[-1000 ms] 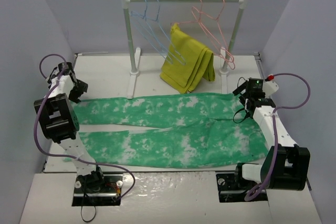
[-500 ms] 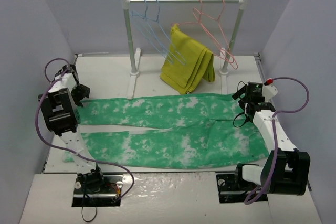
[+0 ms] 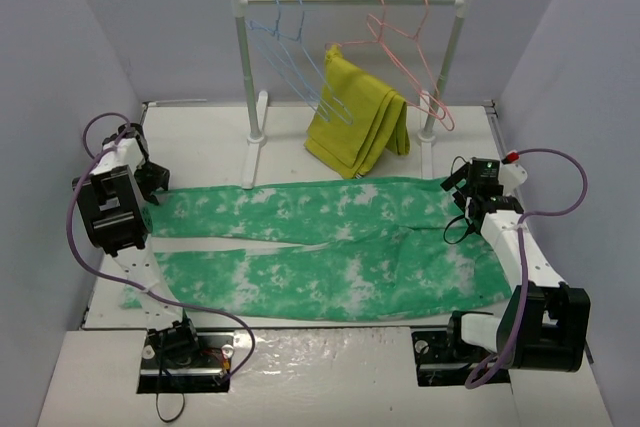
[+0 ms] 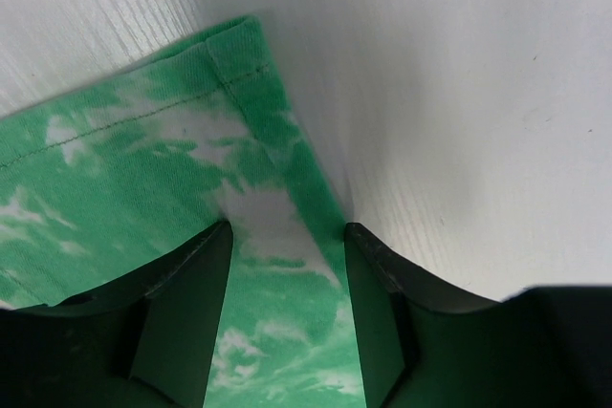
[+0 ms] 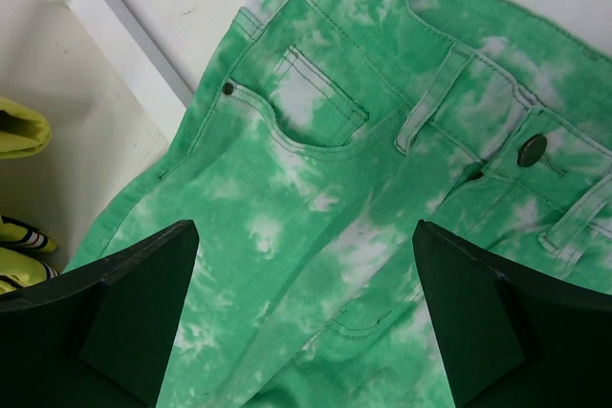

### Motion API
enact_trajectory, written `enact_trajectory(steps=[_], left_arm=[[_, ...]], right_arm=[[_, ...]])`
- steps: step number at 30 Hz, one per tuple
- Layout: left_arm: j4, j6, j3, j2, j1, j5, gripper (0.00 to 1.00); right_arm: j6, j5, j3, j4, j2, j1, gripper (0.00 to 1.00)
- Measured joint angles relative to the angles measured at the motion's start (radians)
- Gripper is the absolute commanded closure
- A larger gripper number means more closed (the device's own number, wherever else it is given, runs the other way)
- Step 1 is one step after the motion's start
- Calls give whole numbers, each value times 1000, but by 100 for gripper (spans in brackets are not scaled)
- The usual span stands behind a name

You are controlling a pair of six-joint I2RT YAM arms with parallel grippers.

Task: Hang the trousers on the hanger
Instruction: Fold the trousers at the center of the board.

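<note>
The green, white-blotched trousers (image 3: 330,237) lie flat on the table, legs to the left and waist to the right. My left gripper (image 3: 152,185) is down at the far leg's cuff. In the left wrist view its jaws (image 4: 287,231) are partly closed and straddle the cloth's edge (image 4: 143,160), which lies flat between them. My right gripper (image 3: 458,184) hovers wide open over the waist; the right wrist view (image 5: 306,236) shows the pocket and button (image 5: 532,149). Two light-blue hangers (image 3: 290,47) hang on the rail, untouched.
The white rack (image 3: 243,67) stands at the back, its foot (image 5: 115,26) near my right gripper. Pink hangers (image 3: 405,37) hang at its right. A mustard-yellow folded garment (image 3: 355,117) hangs from a pink hanger on the rail. Grey walls close both sides.
My left gripper has come down onto the far leg's cuff. My right gripper has shifted slightly left and toward me over the waist. The trousers lie as before.
</note>
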Motion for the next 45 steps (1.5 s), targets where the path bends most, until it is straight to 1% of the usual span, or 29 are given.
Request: enact_trajectory(steps=[1, 3, 4, 6, 8, 14, 16, 21, 25, 28, 33, 40, 45], left_arm=[[-1, 0, 0, 0, 0, -1, 59], [-4, 0, 0, 1, 3, 0, 67], [-7, 0, 0, 1, 5, 1, 75], [-12, 0, 0, 1, 9, 5, 93], [-15, 0, 0, 1, 11, 11, 100], [8, 5, -22, -14, 14, 34, 100], [42, 9, -55, -38, 16, 45, 100], [102, 31, -217, -219, 20, 100, 100], [159, 53, -321, -400, 20, 135, 100], [180, 67, -368, -485, 19, 155, 100], [205, 81, -430, -522, 19, 182, 100], [203, 97, -444, -549, 19, 197, 100], [194, 112, -428, -592, 19, 197, 100]], right_arm=[[0, 0, 0, 0, 0, 0, 7], [0, 0, 0, 1, 0, 0, 7], [0, 0, 0, 1, 0, 0, 7], [0, 0, 0, 1, 0, 0, 7], [1, 0, 0, 1, 0, 0, 7], [3, 19, 28, -1, 10, -13, 8], [14, 30, 48, -2, 17, -30, 8], [38, 62, 130, 1, 101, -93, 9], [42, 86, 220, 9, 215, -108, 9], [48, 93, 274, 10, 301, -117, 9], [52, 118, 377, 15, 454, -129, 9], [55, 110, 479, 21, 642, -132, 17], [51, 93, 496, 21, 688, -132, 21]])
